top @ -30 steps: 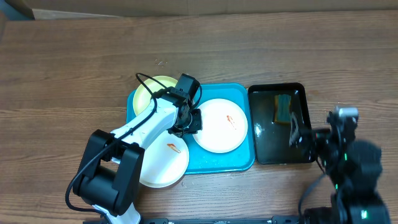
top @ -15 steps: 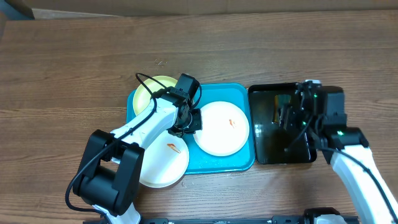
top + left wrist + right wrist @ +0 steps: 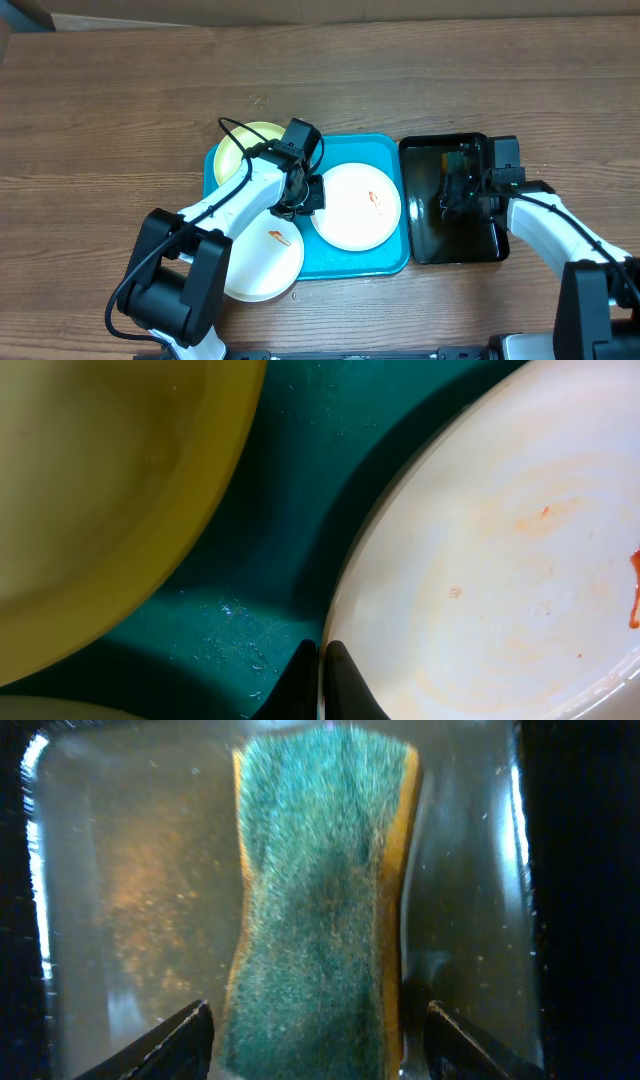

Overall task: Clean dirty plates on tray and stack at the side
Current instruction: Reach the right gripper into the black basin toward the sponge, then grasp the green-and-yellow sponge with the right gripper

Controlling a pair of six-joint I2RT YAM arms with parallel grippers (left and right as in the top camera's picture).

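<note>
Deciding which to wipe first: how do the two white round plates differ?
The right white round plate lies wholly inside the turquoise plastic tray, its rim pinched by the left gripper; the left white round plate overhangs the tray's front edge, ungripped. Both carry an orange smear.

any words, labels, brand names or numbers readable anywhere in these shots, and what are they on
No readable text in any view.
The tray, white plate, yellow-green plate, black tub and sponge: no print, labels or numbers show.
The orange-red smear on the white plate is a stain, not writing.
</note>
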